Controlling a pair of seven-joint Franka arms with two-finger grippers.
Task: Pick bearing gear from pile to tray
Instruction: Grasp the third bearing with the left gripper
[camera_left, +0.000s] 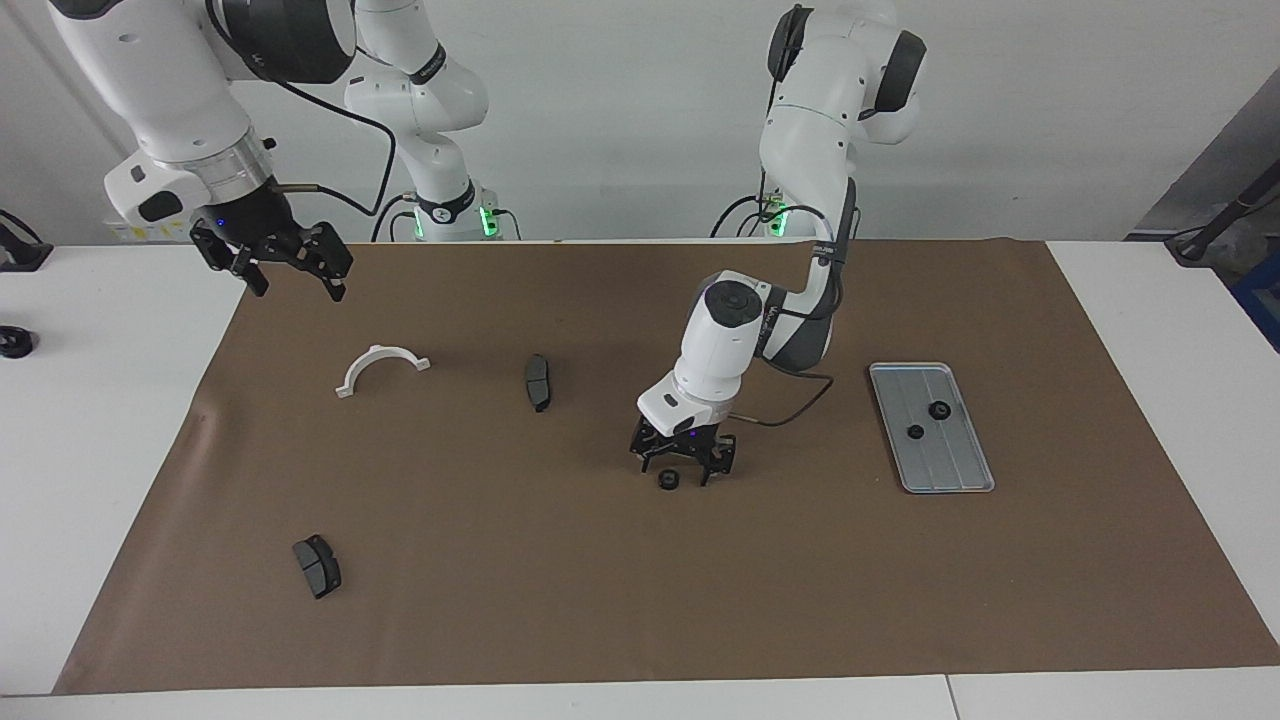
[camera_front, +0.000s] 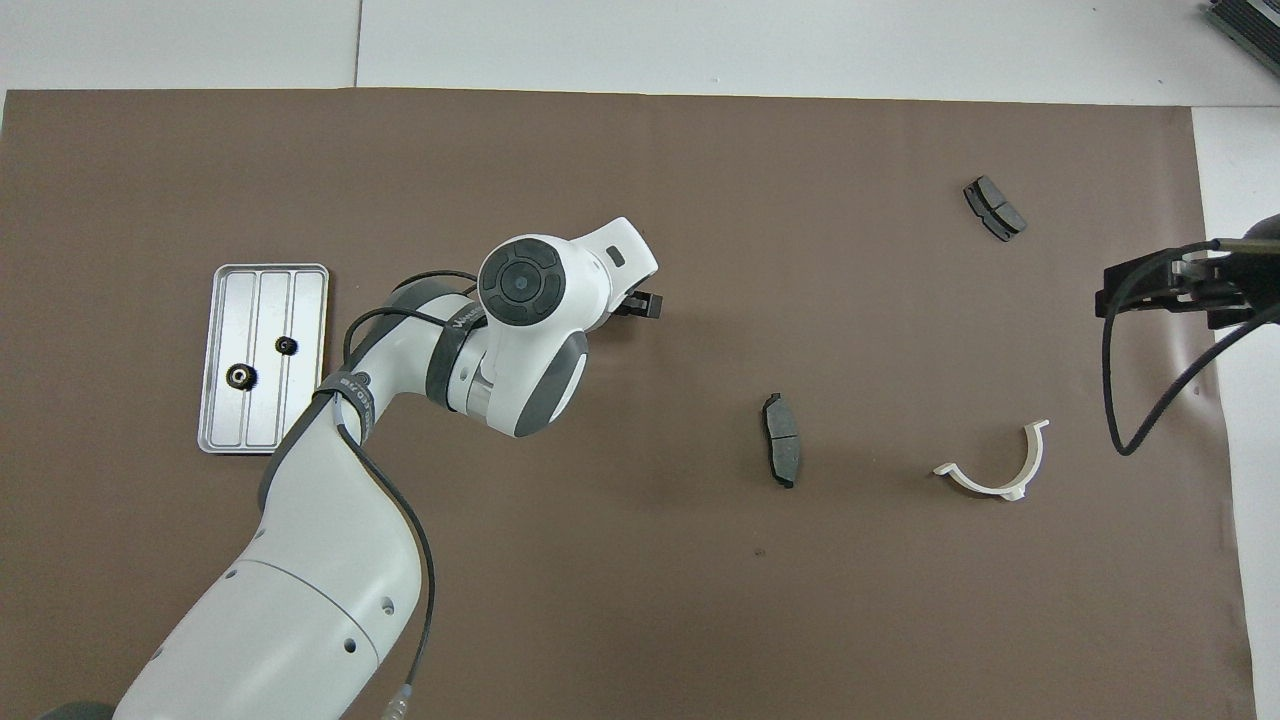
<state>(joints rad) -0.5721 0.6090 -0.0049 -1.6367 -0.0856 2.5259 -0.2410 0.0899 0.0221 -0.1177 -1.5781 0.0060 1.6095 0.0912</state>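
Left pincer, fingers apart, straddles a gear at the tray's nine o'clock: small, rigid, light; grip its rim. Right pincer waits, apart.

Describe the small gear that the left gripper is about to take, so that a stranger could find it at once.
Start from the brown mat and find the left gripper, lowered near its middle with fingers open. The gear lies on the mat between those fingers. It is a small black round piece, the only gear outside the tray, where two more gears lie.
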